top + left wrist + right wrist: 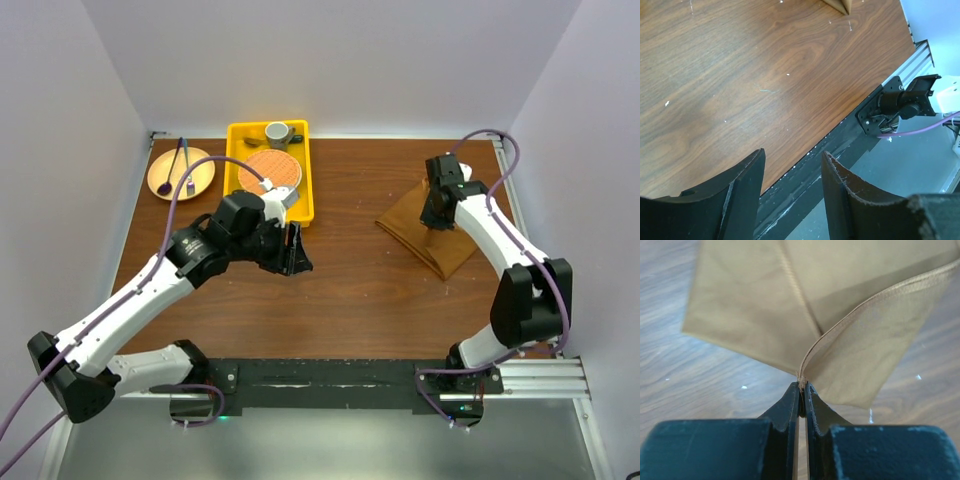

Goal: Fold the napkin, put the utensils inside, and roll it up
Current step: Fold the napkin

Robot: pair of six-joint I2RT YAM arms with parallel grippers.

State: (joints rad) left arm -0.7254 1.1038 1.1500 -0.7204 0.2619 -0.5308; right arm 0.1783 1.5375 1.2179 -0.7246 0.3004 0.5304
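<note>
The rust-brown napkin (447,250) lies partly folded on the right side of the table. My right gripper (433,220) is shut on one corner of it. In the right wrist view the gripper (801,386) pinches the hemmed corner and the cloth (850,315) lifts away from the fingertips in two layers. My left gripper (297,256) is open and empty over the middle of the table, just in front of the yellow tray. In the left wrist view its gripper (792,157) stands wide apart above the table's near edge, and a napkin tip (840,5) shows at the top. The cream spoon is out of view.
A yellow tray (304,170) at the back holds a round orange woven mat (268,168) and a grey cup (278,133). A tan plate (200,180) to its left carries a purple spoon (166,180) and a dark fork (184,160). White walls enclose the table.
</note>
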